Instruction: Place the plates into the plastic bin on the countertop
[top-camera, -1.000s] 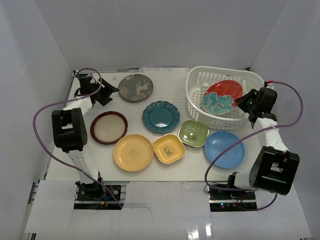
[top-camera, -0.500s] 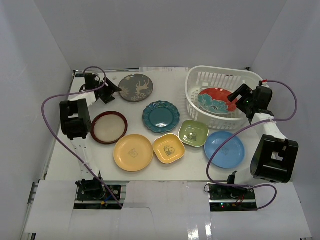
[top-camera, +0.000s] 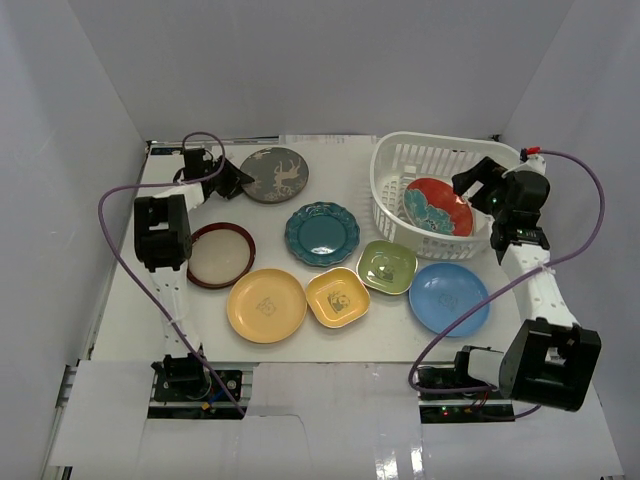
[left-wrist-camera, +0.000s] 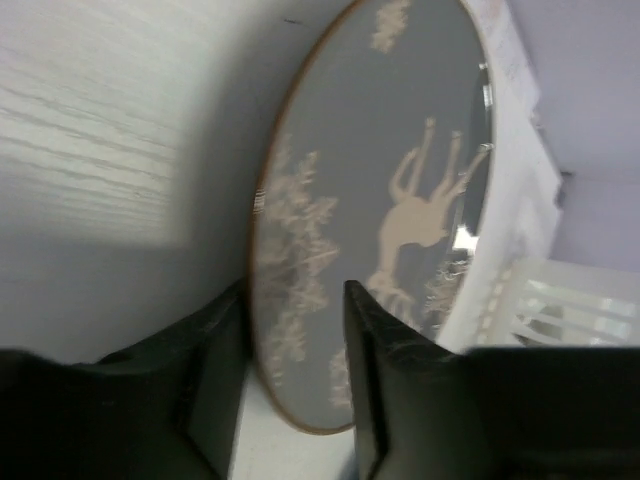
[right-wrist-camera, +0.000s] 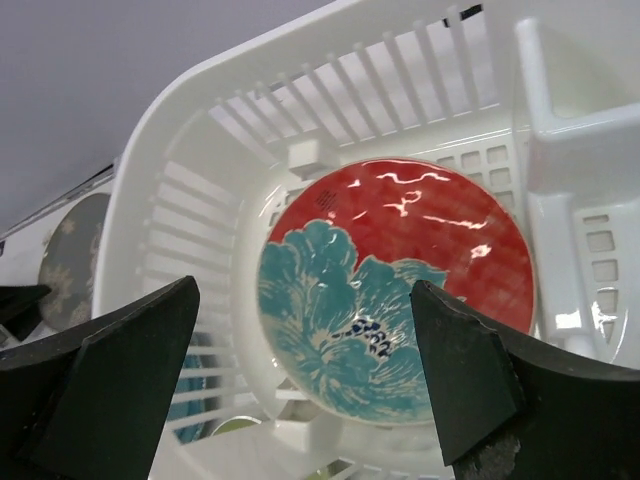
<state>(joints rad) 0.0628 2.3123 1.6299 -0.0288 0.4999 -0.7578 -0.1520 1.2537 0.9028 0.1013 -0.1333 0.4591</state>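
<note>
1. Right gripper (right-wrist-camera: 305, 290): jaws wide apart and empty. The red-patterned plate (right-wrist-camera: 420, 240) lies in the plastic bin (right-wrist-camera: 160, 150), just ahead between them.
2. Left gripper (left-wrist-camera: 290, 310): jaws straddle the rim of the dark grey plate (left-wrist-camera: 400, 150) on the tabletop (left-wrist-camera: 100, 130). The view is blurry, but they are still closing, not clamped yet.
3. Step in hand: grasping the grey plate. Next move: a firm pinch, then lift and carry to the bin.

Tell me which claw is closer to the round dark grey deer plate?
Left. The left gripper straddles the dark grey plate's edge; the right gripper is far across, over the white plastic lattice basket.

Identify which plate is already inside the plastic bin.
The red plate with the teal flower; it alone lies inside the plastic bin.
</note>
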